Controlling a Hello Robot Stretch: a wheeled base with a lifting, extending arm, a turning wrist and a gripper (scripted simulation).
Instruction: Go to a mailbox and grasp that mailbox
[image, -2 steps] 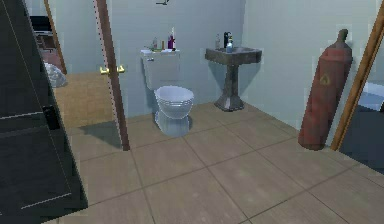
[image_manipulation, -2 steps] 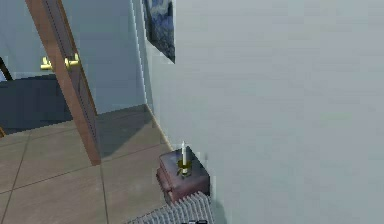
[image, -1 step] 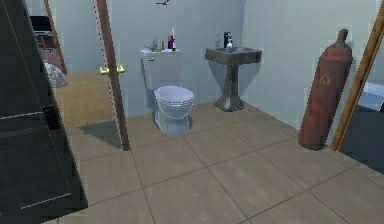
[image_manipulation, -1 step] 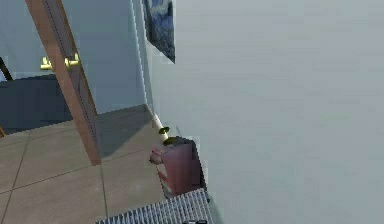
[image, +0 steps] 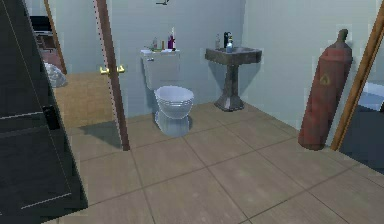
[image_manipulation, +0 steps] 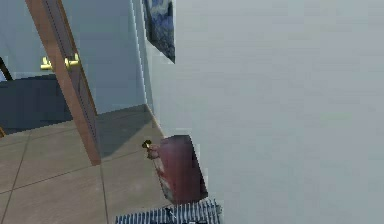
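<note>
The toilet (image: 173, 100) looks like white glazed ceramic, smooth and shiny. The sink (image: 232, 57) on its foot is dark grey and matt, like stone or cast metal. The tall cylinder (image: 325, 90) seems to be painted metal, dull red with a worn surface. The door (image_manipulation: 65, 90) is brown wood with a smooth finish, and its handles (image_manipulation: 58, 63) shine like brass. The floor (image: 200, 170) is of beige tiles, almost matt. The mailbox (image_manipulation: 180, 165) is dark red and glossy, with a small golden knob (image_manipulation: 147, 145).
</note>
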